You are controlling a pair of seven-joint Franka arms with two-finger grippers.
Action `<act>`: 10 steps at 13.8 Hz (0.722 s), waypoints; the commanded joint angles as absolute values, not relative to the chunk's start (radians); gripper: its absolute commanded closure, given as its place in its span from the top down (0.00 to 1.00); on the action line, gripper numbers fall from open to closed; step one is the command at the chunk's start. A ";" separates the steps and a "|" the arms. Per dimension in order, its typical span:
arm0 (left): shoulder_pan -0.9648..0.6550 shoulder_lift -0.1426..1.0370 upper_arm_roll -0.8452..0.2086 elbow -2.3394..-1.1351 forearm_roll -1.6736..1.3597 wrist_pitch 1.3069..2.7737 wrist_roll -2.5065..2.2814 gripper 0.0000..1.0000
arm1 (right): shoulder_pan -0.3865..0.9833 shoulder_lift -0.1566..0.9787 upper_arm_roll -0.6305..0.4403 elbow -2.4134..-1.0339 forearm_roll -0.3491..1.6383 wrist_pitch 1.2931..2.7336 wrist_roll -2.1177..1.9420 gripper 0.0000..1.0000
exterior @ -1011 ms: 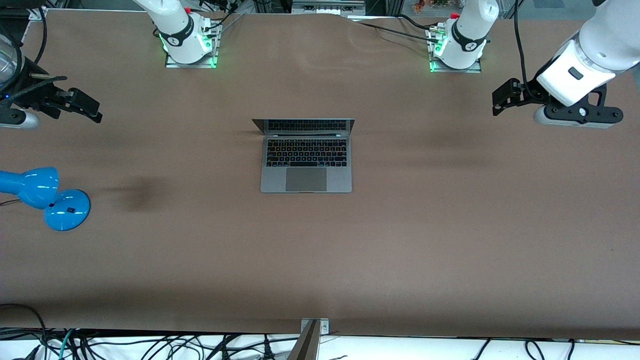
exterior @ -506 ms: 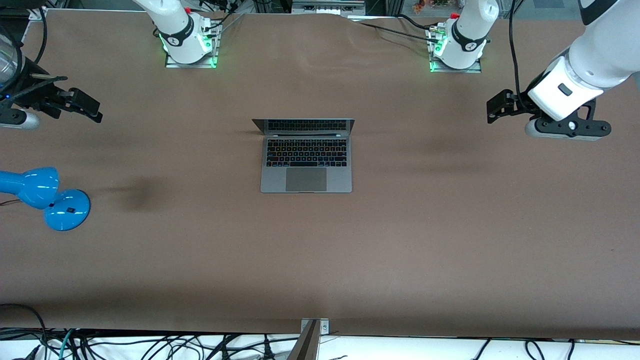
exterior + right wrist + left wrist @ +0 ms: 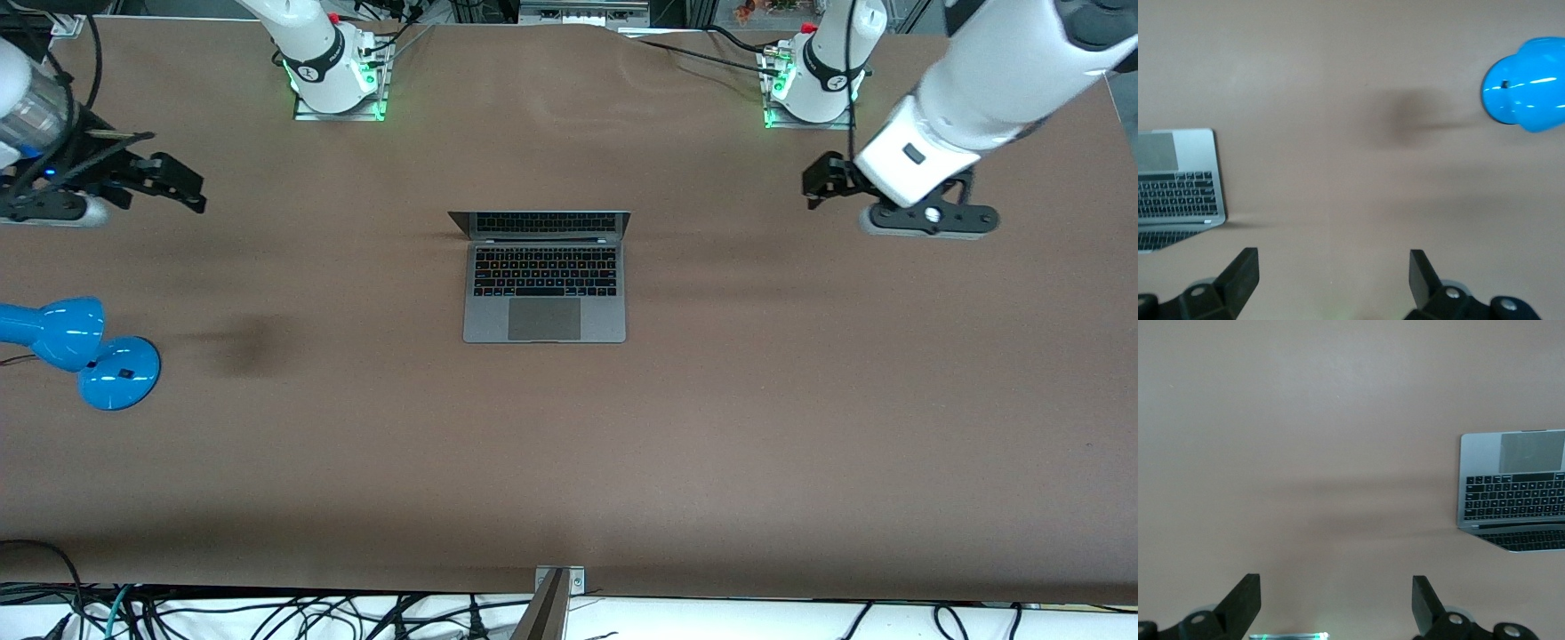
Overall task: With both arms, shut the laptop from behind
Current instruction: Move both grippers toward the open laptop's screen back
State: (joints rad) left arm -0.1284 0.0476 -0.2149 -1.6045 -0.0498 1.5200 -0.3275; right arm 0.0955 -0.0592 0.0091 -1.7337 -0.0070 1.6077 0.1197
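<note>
1. The left gripper [image 3: 813,182] is moving in from the left arm's end of the surface [image 3: 800,427], now hanging over bare brown surface between that edge and the laptop [image 3: 544,277], closer to the laptop than 1 s ago.
2. The right gripper [image 3: 182,185] is shifting only slightly inward, over the surface near the right arm's edge; both arms are beginning their approach, with neither yet at the lid.
3. Both grippers' fingers [image 3: 1245,603] are spread wide and grasping nothing, as the right wrist view also shows [image 3: 1241,273].
4. The laptop is sitting at the surface's middle, open, lid upright on the side toward the robots' bases, untouched.
5. It is looking slim, flat and rectangular, grey matte metal with black keys and a smooth trackpad.
6. The surface is looking like dull brown felt-like matting; a glossy blue rounded lamp [image 3: 80,348] is resting by the right arm's edge.
</note>
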 commanded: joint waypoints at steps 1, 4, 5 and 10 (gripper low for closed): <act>-0.127 0.043 -0.291 -1.621 -0.061 1.512 -0.426 1.00 | 0.091 -0.063 0.095 -1.756 -0.002 1.591 0.136 1.00; -0.127 0.044 -0.354 -1.644 -0.115 1.517 -0.507 1.00 | 0.092 -0.046 0.211 -1.758 0.006 1.591 0.141 1.00; -0.129 0.048 -0.357 -1.646 -0.144 1.523 -0.535 1.00 | 0.092 -0.037 0.242 -1.758 0.030 1.591 0.141 1.00; -0.129 0.103 -0.507 -1.678 -0.138 1.572 -0.733 1.00 | 0.104 -0.018 0.365 -1.786 0.136 1.603 0.345 0.67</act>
